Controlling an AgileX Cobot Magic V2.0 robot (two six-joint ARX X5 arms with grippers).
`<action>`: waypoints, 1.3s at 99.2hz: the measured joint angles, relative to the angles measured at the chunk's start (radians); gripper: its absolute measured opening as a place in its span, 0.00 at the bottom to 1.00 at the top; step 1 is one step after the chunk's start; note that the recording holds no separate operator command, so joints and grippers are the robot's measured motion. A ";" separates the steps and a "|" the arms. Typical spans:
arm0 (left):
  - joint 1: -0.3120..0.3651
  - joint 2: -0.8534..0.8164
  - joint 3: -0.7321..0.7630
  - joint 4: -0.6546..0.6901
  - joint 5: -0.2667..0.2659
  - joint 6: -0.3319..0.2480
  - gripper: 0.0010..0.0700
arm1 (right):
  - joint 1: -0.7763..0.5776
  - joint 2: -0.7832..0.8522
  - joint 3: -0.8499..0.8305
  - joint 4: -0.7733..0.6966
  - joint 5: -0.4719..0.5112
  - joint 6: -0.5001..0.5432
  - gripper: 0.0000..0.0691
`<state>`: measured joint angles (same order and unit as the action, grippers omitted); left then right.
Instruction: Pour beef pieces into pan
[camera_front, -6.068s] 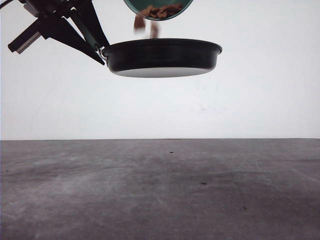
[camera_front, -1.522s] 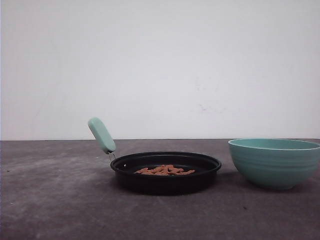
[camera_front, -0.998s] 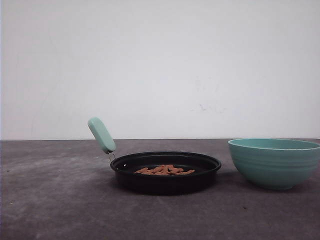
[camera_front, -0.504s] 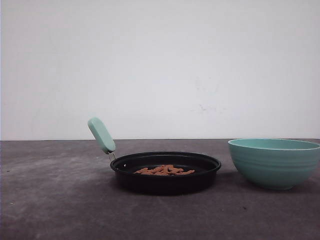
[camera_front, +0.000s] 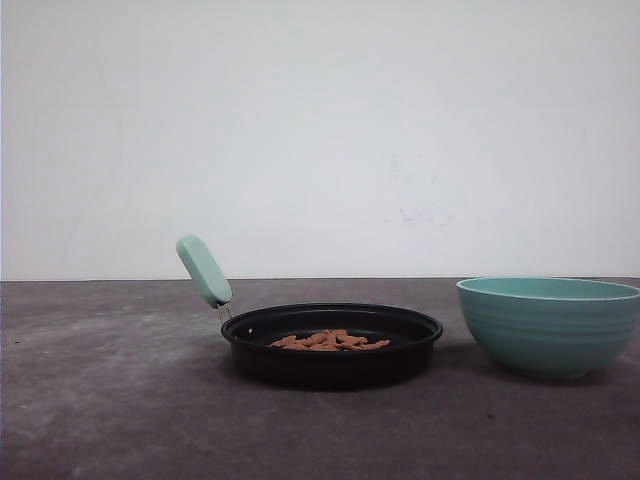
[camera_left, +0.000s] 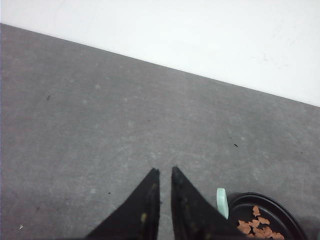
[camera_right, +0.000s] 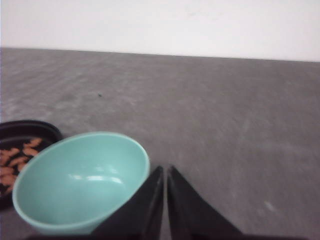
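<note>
Beef pieces (camera_front: 329, 341): a loose, light heap lying inside the pan (camera_front: 331, 345); likely to scatter if tipped.
Pan: rigid, sits flat on the surface (camera_front: 120, 400); best held by its mint handle (camera_front: 204, 270) (raised, free).
Bowl (camera_front: 549, 324): empty, just beside the pan.
Left gripper (camera_left: 165, 172): clenched, holding nothing.
Right gripper (camera_right: 165, 170): clenched, empty, near the bowl.

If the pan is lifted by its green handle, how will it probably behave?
The pan would probably tip down away from its handle, since that sits off to one side. The loose beef pieces would likely slide across the shallow pan if it tilts. It looks rigid, so bending seems unlikely.
</note>
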<state>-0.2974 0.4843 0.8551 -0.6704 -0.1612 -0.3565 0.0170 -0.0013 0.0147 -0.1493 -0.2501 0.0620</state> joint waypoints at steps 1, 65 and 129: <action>0.000 0.000 0.000 0.000 0.000 0.000 0.01 | -0.002 0.002 0.000 0.000 0.000 0.001 0.02; 0.000 -0.002 0.000 0.002 0.000 0.000 0.01 | 0.074 0.005 0.000 -0.014 0.122 0.025 0.02; 0.000 -0.002 0.000 0.002 0.000 0.000 0.01 | 0.074 0.005 0.000 -0.014 0.122 0.025 0.02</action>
<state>-0.2974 0.4820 0.8551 -0.6685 -0.1608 -0.3569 0.0906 0.0032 0.0151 -0.1631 -0.1284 0.0868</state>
